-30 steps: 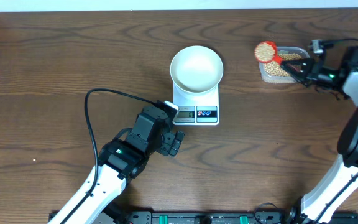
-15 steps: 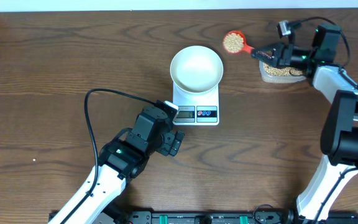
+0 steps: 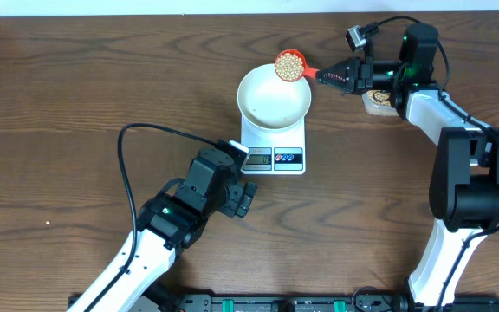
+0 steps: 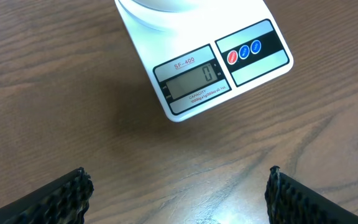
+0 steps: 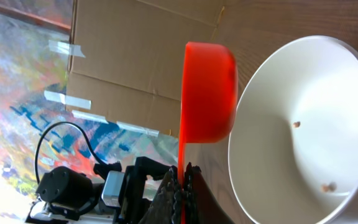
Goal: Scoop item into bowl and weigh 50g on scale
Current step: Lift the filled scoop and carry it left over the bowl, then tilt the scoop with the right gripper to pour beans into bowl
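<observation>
- Since half a second ago, my right hand [image 3: 326,76] has swung the red scoop [image 3: 290,65] away from the clear container [image 3: 376,102] and over to the bowl [image 3: 262,108]. My left hand [image 3: 243,201] has not moved.
- Overhead: my right hand is closed on the scoop's handle. The heaped beans [image 3: 290,62] sit just beyond its fingertips, over the bowl's rim on the side nearest that hand. The bowl stands on the scale [image 3: 271,140], past the scoop. The container lies behind the hand, partly hidden by my forearm. My left hand is low over the counter [image 3: 76,87], with the scale just ahead of its fingers.
- Left wrist: my fingers [image 4: 61,199] are spread wide with only bare counter [image 4: 73,106] between them. The scale [image 4: 148,37] lies ahead, its display [image 4: 194,81] reading 0, with three small round buttons beside it. The bowl's base [image 4: 160,5] shows at the top edge.
- Right wrist: my fingers [image 5: 166,196] pinch the thin handle. The scoop [image 5: 207,93] is straight ahead, seen from its side, close against the bowl's rim [image 5: 241,143]. A few loose beans [image 5: 296,124] lie inside the bowl.
</observation>
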Action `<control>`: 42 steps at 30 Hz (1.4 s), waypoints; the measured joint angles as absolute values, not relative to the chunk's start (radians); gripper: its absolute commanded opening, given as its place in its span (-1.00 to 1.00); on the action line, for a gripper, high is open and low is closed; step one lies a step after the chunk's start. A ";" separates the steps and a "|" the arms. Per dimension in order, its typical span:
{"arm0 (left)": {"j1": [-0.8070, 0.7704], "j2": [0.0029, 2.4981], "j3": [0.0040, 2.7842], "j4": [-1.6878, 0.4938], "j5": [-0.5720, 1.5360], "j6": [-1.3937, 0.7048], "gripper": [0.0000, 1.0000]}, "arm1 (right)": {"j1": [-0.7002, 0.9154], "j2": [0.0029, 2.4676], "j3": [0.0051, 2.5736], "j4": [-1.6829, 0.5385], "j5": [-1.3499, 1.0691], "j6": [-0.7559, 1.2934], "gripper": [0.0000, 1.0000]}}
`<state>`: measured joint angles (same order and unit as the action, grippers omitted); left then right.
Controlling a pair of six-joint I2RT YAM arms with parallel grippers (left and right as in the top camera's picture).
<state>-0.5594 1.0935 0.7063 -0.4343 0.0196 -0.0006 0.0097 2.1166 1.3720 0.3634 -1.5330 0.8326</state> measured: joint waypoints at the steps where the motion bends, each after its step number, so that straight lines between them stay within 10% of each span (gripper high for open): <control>1: -0.559 1.093 0.706 -0.434 0.020 0.000 0.83 | 0.010 2.117 1.372 0.363 -1.531 0.831 -0.97; 42: -0.559 1.093 0.706 -0.434 0.020 0.000 0.83 | 0.133 2.117 1.372 0.166 -1.349 0.497 -0.97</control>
<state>-0.5594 1.0935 0.7063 -0.4343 0.0196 -0.0002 0.1326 2.1166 1.3720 0.1661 -1.3487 0.4969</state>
